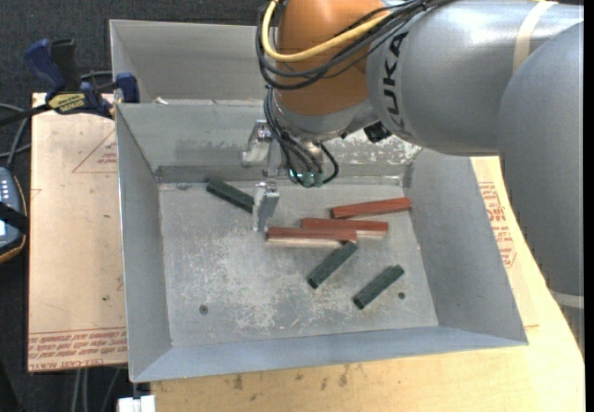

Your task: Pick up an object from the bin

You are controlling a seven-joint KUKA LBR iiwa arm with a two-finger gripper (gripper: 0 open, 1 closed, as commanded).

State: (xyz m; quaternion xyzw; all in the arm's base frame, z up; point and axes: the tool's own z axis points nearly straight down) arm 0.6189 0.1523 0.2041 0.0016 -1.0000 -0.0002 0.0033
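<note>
My gripper [265, 213] hangs low in the middle of the bin, under the orange wrist cover. Its tip is right above the left end of a long pale red bar [311, 236] that lies flat on the floor. A darker red bar [345, 225] rests against that bar's far side. Another red bar [371, 208] lies a little further back and to the right. Just left of the gripper, a short dark green bar [230, 194] lies at a slant. Nothing shows in the gripper's grasp.
Two more dark green bars lie on the floor nearer the front, one [331, 264] just below the red bars and one [378, 286] to its right. The arm and its orange cover hide the back middle of the bin.
</note>
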